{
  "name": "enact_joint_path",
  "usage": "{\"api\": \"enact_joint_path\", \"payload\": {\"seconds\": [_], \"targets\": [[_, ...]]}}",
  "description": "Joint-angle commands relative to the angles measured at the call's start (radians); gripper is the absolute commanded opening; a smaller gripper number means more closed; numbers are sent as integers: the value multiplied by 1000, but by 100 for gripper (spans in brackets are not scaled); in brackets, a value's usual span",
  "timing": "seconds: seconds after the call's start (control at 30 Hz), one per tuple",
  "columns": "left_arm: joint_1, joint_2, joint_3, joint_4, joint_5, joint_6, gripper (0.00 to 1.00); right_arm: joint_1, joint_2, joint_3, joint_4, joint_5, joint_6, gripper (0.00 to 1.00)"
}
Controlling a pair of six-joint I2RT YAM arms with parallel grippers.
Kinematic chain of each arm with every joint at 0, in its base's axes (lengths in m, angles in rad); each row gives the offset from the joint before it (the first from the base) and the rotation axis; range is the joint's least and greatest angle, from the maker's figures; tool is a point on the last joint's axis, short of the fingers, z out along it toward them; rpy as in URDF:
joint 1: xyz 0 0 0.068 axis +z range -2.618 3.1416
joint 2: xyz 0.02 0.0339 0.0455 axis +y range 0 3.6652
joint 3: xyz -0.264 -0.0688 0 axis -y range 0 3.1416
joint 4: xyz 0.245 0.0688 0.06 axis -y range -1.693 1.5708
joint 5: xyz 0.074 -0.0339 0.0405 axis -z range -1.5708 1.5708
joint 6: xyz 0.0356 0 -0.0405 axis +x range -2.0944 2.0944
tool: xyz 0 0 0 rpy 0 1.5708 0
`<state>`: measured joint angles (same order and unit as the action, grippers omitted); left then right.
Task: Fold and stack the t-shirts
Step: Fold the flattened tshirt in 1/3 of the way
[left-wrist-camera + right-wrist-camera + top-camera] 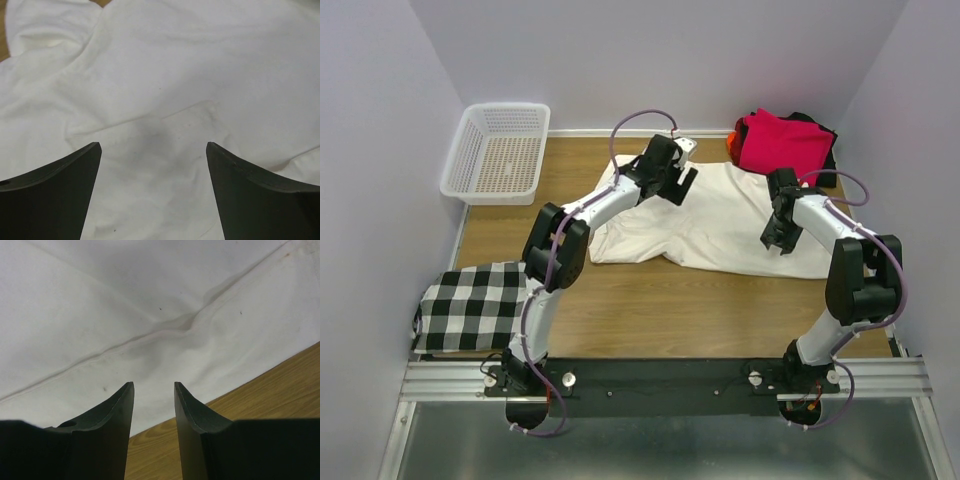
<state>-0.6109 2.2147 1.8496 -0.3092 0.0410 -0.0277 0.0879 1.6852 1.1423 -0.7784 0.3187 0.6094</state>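
Unfolded cream t-shirt (720,230): left gripper (680,186), ten o'clock, is spread wide; right gripper (777,240), three o'clock, narrowly parted, empty. Edges likely must be grasped.

counter (650,310): wood-grain top
far left corner: white mesh basket (460,160), upright
near left edge: black-and-white checked cloth (470,308), folded
centre to right: cream t-shirt (720,225), spread out, wrinkled
far right corner: magenta-red shirt (782,145) topping a pile, black shirt (828,150) and orange shirt (732,143) edges showing
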Motion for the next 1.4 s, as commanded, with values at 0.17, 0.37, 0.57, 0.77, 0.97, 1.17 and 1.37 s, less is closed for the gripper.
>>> {"api": "enact_joint_path", "payload": {"seconds": [0.17,0.37,0.57,0.77,0.97,1.17,1.37], "targets": [[-1,-141,-56,-201,-184,-64,95,4,31,25,8,3,-3,46],[20,-188,-199,-294,-95,-161,95,3,57,37,18,5,-11,46],[60,-219,-294,-311,-46,-222,95,3,94,65,22,2,-23,47],[89,-213,-345,-337,-47,-247,95,3,131,82,27,-1,-34,47],[128,-222,-404,-409,-93,-271,95,3,179,77,36,-30,-40,47],[187,-302,-500,-475,-116,-285,95,4,203,25,34,-82,-39,47],[198,-352,-530,-551,-154,-294,95,4,173,-35,-5,-130,-49,47]]}}
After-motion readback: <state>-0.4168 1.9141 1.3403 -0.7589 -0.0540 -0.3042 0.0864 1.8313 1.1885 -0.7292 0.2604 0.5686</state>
